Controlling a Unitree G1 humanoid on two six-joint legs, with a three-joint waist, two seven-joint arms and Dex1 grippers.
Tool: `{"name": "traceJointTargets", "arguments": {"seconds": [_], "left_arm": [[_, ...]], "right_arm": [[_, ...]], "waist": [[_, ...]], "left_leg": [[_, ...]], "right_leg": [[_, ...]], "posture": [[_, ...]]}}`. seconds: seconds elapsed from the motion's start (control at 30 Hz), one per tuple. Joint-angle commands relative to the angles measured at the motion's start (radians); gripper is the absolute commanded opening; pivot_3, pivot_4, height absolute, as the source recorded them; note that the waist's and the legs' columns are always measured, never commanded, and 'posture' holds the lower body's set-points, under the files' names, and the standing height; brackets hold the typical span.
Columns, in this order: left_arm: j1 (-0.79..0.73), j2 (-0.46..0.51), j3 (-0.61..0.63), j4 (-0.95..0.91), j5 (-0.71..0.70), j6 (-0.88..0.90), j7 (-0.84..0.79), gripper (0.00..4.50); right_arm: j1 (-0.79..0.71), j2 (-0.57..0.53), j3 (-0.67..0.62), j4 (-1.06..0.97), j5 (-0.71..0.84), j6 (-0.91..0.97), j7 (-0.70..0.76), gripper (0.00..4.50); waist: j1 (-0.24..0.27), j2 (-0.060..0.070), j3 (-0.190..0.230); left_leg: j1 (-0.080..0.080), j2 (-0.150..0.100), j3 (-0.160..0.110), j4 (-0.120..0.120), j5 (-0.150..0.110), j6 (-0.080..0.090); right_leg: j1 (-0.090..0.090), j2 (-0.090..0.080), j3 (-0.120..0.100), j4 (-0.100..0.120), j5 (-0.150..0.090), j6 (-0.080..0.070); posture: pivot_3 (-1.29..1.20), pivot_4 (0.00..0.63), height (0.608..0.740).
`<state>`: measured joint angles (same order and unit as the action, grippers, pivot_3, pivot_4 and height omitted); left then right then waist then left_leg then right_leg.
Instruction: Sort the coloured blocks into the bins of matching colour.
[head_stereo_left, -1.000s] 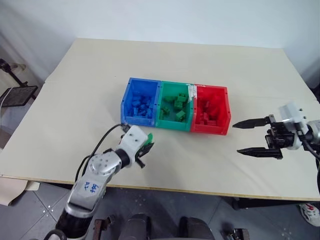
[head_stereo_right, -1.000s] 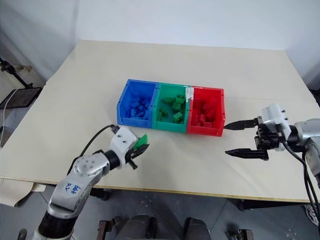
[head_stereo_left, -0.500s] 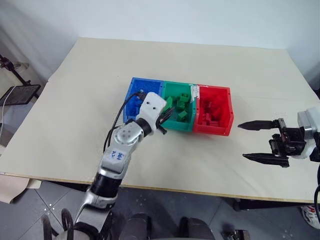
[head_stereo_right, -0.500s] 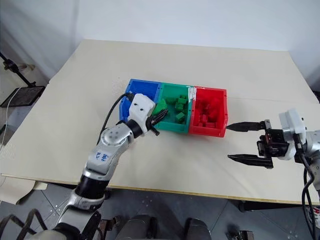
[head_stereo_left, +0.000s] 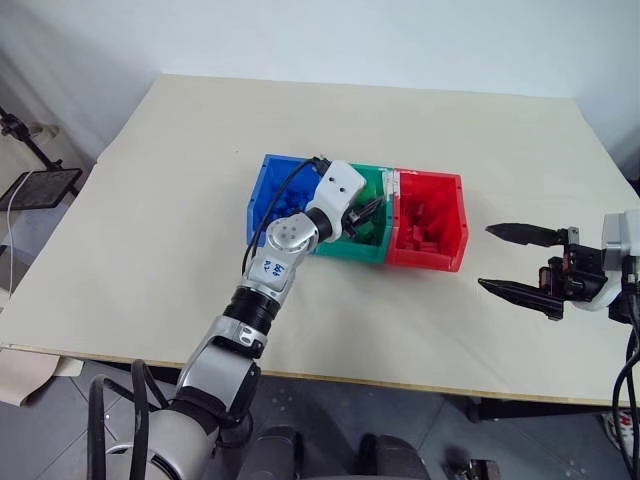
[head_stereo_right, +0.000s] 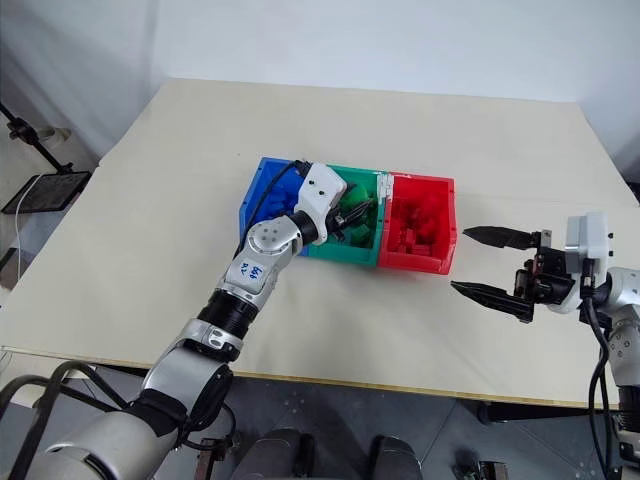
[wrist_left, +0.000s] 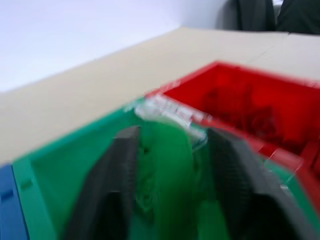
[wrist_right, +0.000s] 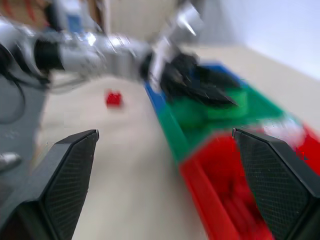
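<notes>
A: So, how far along is it?
B: Nearly done. Blocks fill the blue bin (head_stereo_left: 262, 196), green bin (head_stereo_left: 340, 245) and red bin (head_stereo_left: 452, 225). The left gripper (head_stereo_left: 364, 213) hangs parted over green; the right gripper (head_stereo_left: 515, 262) gapes wide, empty.
A: Anything left?
B: One red block (wrist_right: 113, 98) sits on the table (head_stereo_left: 330, 120).

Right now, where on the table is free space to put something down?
The table is bare beyond the bins, on the robot's left of the blue bin, and between the red bin and the right gripper. Crowded: the green bin, under the left gripper.
</notes>
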<state>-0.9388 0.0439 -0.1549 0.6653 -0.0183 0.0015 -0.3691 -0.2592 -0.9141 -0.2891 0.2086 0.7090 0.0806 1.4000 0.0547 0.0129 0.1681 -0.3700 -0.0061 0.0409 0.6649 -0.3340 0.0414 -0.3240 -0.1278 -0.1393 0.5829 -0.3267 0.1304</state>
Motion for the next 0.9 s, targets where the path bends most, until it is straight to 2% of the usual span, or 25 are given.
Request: {"name": "traceJointTargets", "arguments": {"seconds": [0.03, 0.13, 0.2, 0.3, 0.5, 0.63, 0.77, 0.9], "left_arm": [[-0.046, 0.002, 0.022, 0.025, 0.008, -0.066, 0.002, 3.46], [-0.036, 0.021, 0.027, 0.006, 0.012, -0.074, -0.006, 4.34], [-0.018, 0.034, 0.03, -0.028, 0.008, -0.066, -0.02, 4.34], [0.077, 0.085, 0.028, -0.214, -0.02, -0.002, -0.083, 4.34], [0.397, 0.255, 0.037, -0.715, -0.158, 0.234, -0.262, 4.34], [0.659, 0.406, 0.14, -0.983, -0.274, 0.343, -0.338, 4.34], [0.838, 0.496, 0.257, -1.059, -0.326, 0.325, -0.374, 4.34], [1.056, 0.575, 0.444, -1.066, -0.4, 0.265, -0.477, 4.34]], "right_arm": [[-0.036, -0.04, -0.051, 0.125, -0.063, -0.051, 0.023, 4.5], [-0.072, -0.042, -0.057, 0.188, -0.083, -0.064, 0.043, 4.5], [-0.091, -0.038, -0.059, 0.207, -0.093, -0.068, 0.057, 4.5], [-0.111, -0.035, -0.062, 0.224, -0.089, -0.061, 0.098, 4.5], [-0.135, -0.051, -0.068, 0.272, -0.08, -0.056, 0.205, 4.5], [-0.074, -0.136, 0.045, 0.245, -0.042, -0.087, 0.214, 4.5], [-0.033, -0.219, 0.15, 0.176, 0.036, -0.103, 0.214, 4.5], [0.008, -0.32, 0.238, 0.158, 0.107, -0.13, 0.214, 4.5]], "waist": [[-0.002, 0.0, 0.0], [-0.006, 0.0, 0.0], [-0.009, 0.0, 0.0], [-0.014, 0.0, 0.0], [-0.029, 0.001, -0.001], [-0.028, 0.002, -0.001], [-0.03, 0.002, -0.001], [-0.032, 0.002, -0.001]], "left_leg": [[0.0, 0.0, 0.0, 0.0, 0.0, 0.0], [0.0, 0.0, 0.001, 0.0, 0.0, 0.0], [0.001, 0.001, 0.001, 0.0, 0.0, -0.001], [0.001, 0.001, 0.001, -0.001, 0.001, -0.001], [0.001, 0.001, -0.001, 0.0, 0.001, -0.001], [0.001, 0.001, -0.003, 0.0, 0.001, -0.001], [0.001, 0.002, -0.004, 0.0, 0.0, -0.001], [0.001, 0.002, -0.003, 0.0, 0.0, -0.001]], "right_leg": [[0.0, 0.0, 0.0, 0.0, 0.0, 0.0], [0.0, 0.0, 0.0, 0.001, 0.0, 0.0], [-0.001, 0.0, 0.0, 0.001, 0.0, 0.0], [-0.001, 0.001, 0.001, 0.001, 0.0, 0.0], [-0.001, 0.0, 0.004, 0.002, 0.0, 0.0], [0.0, -0.002, 0.008, 0.002, 0.0, 0.0], [0.002, -0.005, 0.009, -0.002, 0.0, 0.0], [0.003, -0.006, 0.011, -0.007, 0.0, 0.0]], "posture": [[0.0, 0.15, 0.74], [0.0, 0.15, 0.74], [0.0, 0.15, 0.74], [0.0, 0.15, 0.74], [0.0, 0.15, 0.74], [0.0, 0.15, 0.74], [0.0, 0.15, 0.74], [0.0, 0.15, 0.74]]}}
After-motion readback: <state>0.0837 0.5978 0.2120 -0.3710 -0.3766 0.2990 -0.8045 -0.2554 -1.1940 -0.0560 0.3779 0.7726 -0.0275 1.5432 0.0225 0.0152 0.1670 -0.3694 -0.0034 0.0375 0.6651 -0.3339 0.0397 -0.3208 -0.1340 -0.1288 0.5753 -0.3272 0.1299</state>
